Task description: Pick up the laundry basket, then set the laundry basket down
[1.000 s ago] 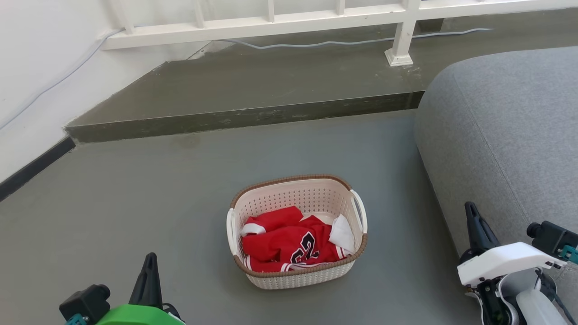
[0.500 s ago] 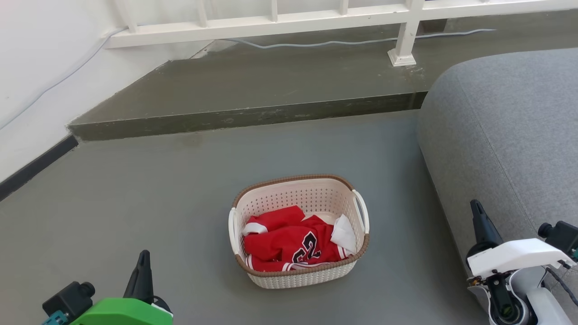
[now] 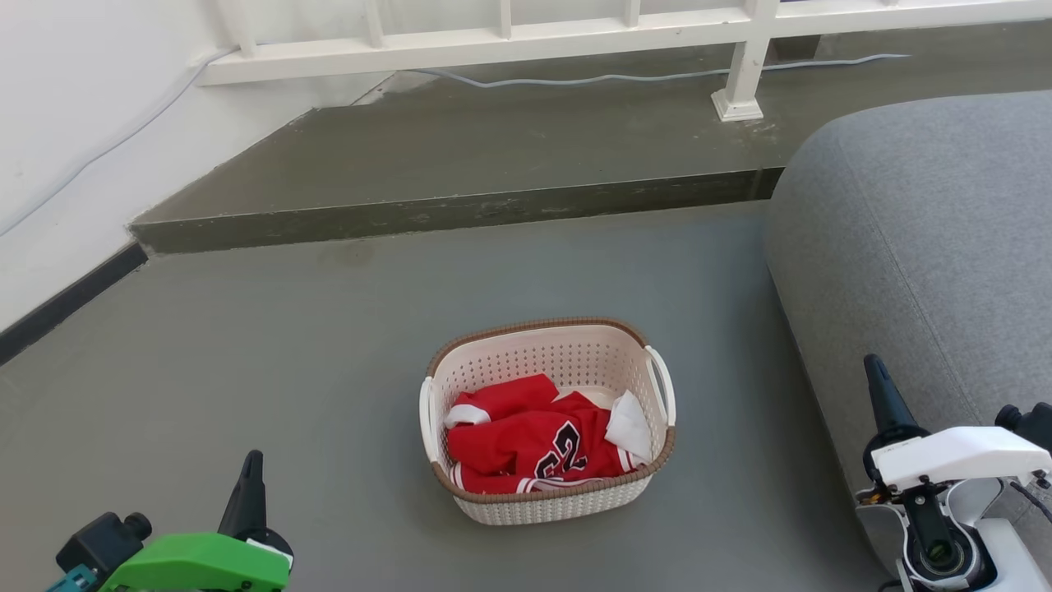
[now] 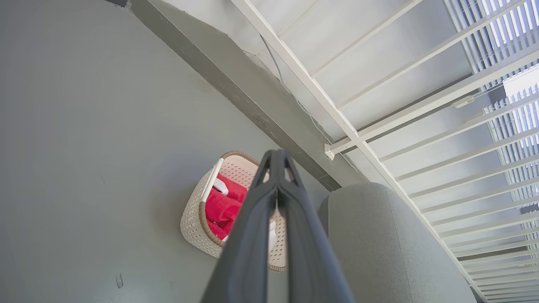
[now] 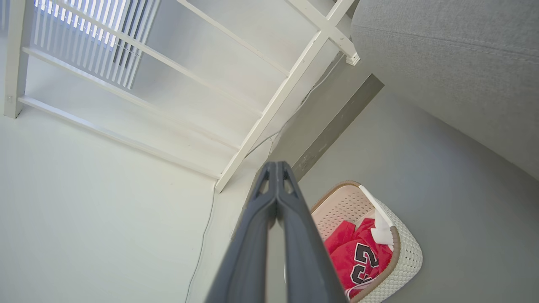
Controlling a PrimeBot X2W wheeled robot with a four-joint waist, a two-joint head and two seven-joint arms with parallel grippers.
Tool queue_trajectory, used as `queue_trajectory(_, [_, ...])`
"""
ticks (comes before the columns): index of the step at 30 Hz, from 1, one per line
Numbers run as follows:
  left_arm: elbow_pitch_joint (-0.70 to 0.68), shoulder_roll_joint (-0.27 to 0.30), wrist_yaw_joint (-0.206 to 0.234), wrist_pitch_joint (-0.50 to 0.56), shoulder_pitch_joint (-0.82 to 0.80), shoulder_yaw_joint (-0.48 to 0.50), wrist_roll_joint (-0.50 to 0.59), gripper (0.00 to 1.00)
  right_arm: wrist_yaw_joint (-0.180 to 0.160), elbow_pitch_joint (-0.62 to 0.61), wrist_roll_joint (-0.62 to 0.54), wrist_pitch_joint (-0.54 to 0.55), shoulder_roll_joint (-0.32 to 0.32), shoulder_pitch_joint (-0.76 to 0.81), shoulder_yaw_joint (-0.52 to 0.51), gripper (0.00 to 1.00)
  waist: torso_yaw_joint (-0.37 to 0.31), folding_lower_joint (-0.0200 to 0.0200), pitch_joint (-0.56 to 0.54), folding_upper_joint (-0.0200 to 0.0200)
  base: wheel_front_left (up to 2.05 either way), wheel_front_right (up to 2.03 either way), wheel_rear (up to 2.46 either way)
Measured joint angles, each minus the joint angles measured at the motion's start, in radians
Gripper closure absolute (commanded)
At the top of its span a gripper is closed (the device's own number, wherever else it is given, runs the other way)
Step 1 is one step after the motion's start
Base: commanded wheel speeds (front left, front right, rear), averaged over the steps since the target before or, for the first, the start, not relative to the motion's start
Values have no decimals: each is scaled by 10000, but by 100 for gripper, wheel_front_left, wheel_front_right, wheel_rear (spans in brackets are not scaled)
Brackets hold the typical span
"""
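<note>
On the grey floor (image 3: pixel 246 353) right in front of the robot, the laundry basket (image 3: pixel 559 362) sits upright with a red jersey (image 3: pixel 526 444) in it, near the grey sofa (image 3: pixel 920 247). Both sets of fingers are pressed shut, holding nothing. The left gripper (image 4: pixel 276 155) is high off the basket's left and the right gripper (image 5: pixel 276 166) off its right, both well apart from it. My worry: the right arm clips the sofa, or one side lifts first and the jersey slides out.
</note>
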Motion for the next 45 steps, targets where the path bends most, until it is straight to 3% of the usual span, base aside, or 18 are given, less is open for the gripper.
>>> queue_trajectory(45, [863, 130, -1099, 1147, -977, 909, -5657, 100, 708, 199, 5179, 1377, 477, -428, -1482, 100, 265, 0, 16, 0, 0, 0, 0])
